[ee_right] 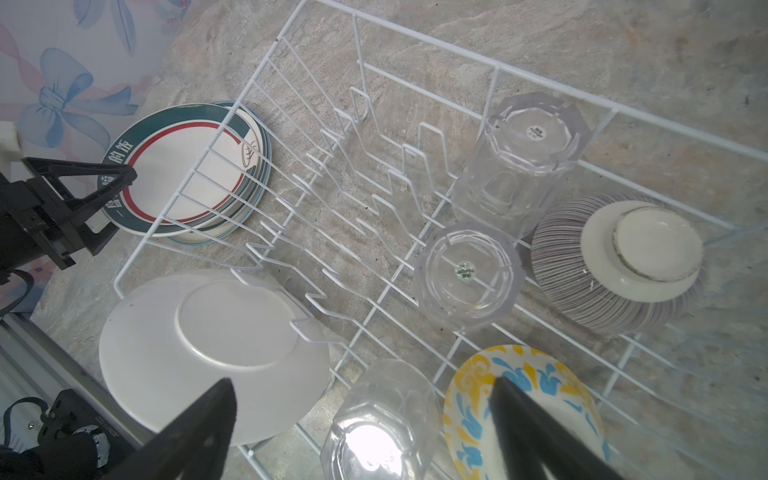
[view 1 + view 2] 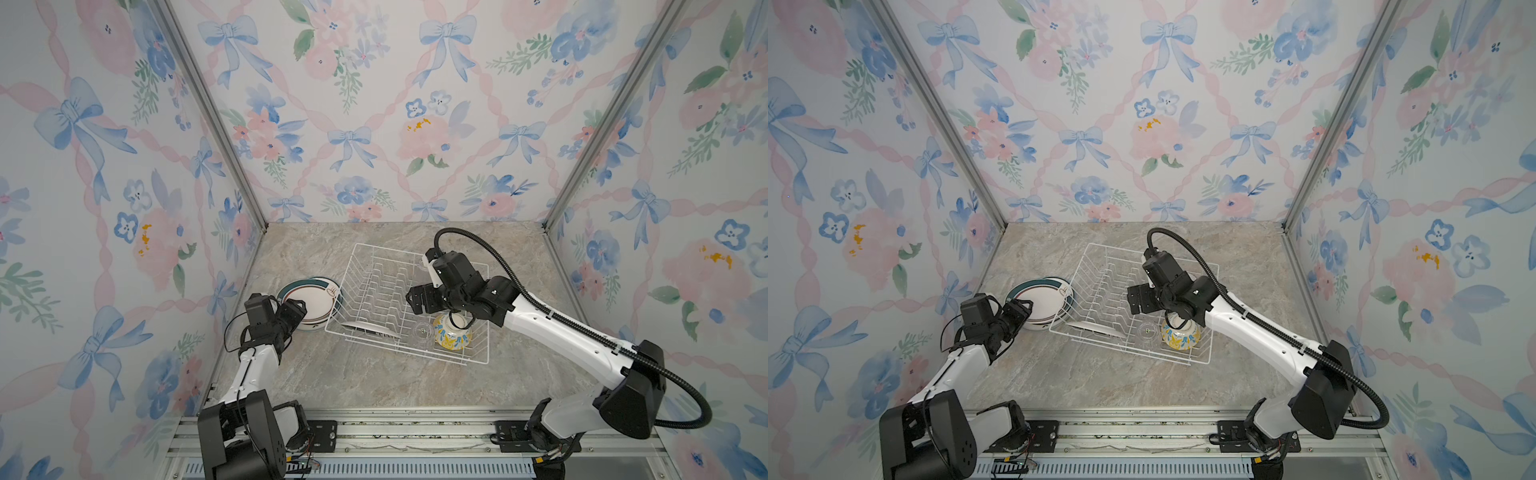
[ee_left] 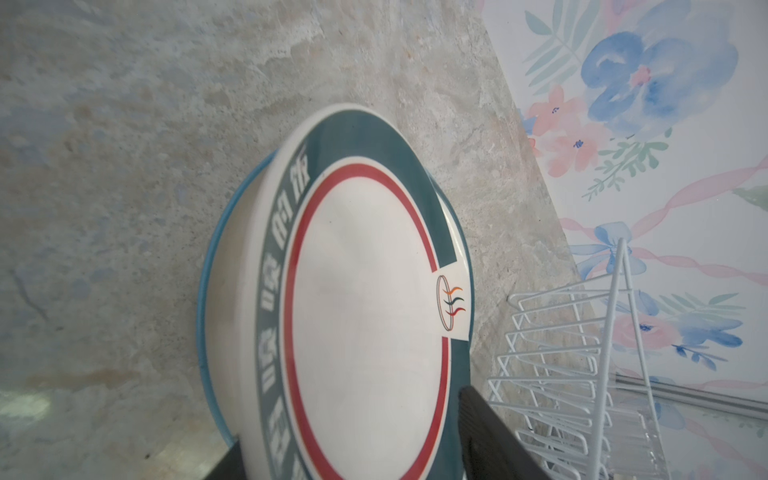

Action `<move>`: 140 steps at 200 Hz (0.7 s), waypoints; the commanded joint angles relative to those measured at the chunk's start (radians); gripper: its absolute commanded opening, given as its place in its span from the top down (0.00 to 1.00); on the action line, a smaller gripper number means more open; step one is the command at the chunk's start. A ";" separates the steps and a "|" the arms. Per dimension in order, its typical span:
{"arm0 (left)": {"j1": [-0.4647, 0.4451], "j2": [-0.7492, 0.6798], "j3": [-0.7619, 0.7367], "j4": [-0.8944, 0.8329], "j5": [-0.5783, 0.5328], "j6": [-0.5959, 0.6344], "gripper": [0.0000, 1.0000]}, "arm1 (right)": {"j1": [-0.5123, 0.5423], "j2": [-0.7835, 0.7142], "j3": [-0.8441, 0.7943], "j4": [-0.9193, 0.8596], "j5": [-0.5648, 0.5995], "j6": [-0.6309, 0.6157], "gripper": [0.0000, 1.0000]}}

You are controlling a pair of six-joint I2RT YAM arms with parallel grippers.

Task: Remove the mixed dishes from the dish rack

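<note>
1. The desk (image 2: 332, 374) is a marble-patterned surface that carries all items.
2. The dish rack (image 2: 374, 286) is a white wire basket directly beneath the right hand (image 1: 361, 382). That hand hangs over the rack's near end, fingers spread wide, grasping nothing.
3. The plate stack (image 2: 309, 301) rests on the desk outside the rack, just beside its wall. The top plate (image 3: 365, 291) has a green rim, a red ring and Chinese characters. The left hand (image 3: 351, 415) is at the stack's near edge, released, with its fingers apart on either side of the rim.
4. The white plate (image 1: 199, 345) lies in the rack, underside up, below one right-hand finger (image 1: 208, 419).
5. The yellow-blue floral bowl (image 1: 552, 386) sits in the rack below the opposite finger.
6. The purple-striped bowl (image 1: 615, 266) is upside down in the rack, ahead of the right hand.
7. The clear glass cups (image 1: 467, 274) number three, all in the rack. The nearest cup (image 1: 374, 428) is between the right-hand fingers and the other two are ahead of them.
</note>
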 commanded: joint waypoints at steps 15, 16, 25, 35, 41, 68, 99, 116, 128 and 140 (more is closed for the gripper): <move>0.002 0.009 0.044 -0.037 0.004 0.037 0.02 | 0.010 0.010 0.009 -0.003 -0.001 -0.005 0.03; 0.002 0.010 0.046 -0.037 0.004 0.037 0.02 | 0.010 0.010 0.008 -0.004 -0.001 -0.005 0.03; 0.002 0.014 0.052 -0.053 -0.005 0.039 0.02 | 0.008 0.010 0.002 0.002 0.000 -0.006 0.03; 0.002 0.021 0.058 -0.066 -0.009 0.041 0.02 | 0.005 0.012 -0.005 0.008 0.000 -0.006 0.03; 0.001 0.025 0.060 -0.072 -0.009 0.043 0.02 | 0.002 0.012 -0.010 0.010 0.000 -0.006 0.03; -0.011 0.056 0.086 -0.100 -0.009 0.058 0.02 | -0.005 0.011 -0.032 0.020 0.005 -0.006 0.03; -0.039 0.107 0.156 -0.181 -0.051 0.100 0.02 | -0.008 0.004 -0.043 0.021 0.007 -0.019 0.03; -0.051 0.127 0.196 -0.245 -0.095 0.127 0.02 | -0.008 0.007 -0.030 0.002 0.007 -0.041 0.03; -0.060 0.132 0.223 -0.290 -0.148 0.144 0.02 | -0.007 0.010 -0.023 -0.010 0.015 -0.064 0.03; -0.063 0.127 0.246 -0.332 -0.202 0.155 0.02 | -0.007 0.010 -0.023 -0.017 0.041 -0.087 0.03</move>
